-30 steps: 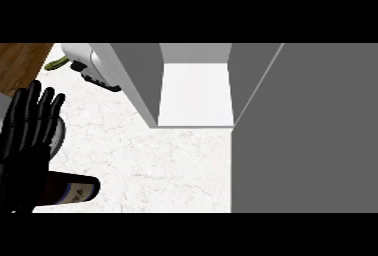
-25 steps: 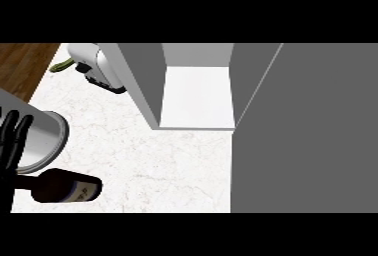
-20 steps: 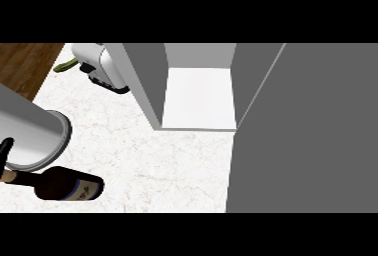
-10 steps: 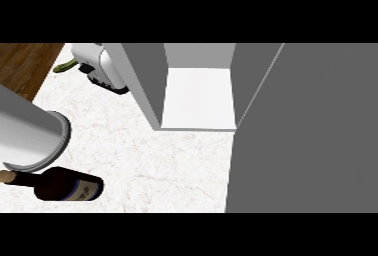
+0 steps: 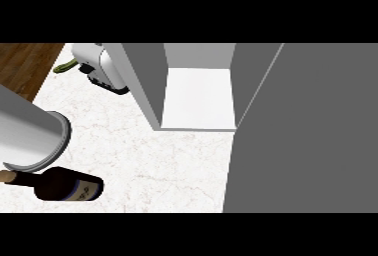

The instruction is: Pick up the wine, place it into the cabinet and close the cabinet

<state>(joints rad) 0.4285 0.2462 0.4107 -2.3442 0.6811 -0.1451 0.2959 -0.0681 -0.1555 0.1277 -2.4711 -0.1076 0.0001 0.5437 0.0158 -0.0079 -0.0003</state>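
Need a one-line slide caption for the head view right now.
Wine bottle stands on the counter beside a grey container; cabinet stands open.

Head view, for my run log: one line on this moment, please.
wine bottle: standing on counter, not held | cabinet: open, shelf bare | left forearm: out of view | robot hands: out of view

A grey container point(image 5: 26, 131) in view at the left edge: smooth, rounded cylinder, pale grey shading to white, ending in a lighter rim band.
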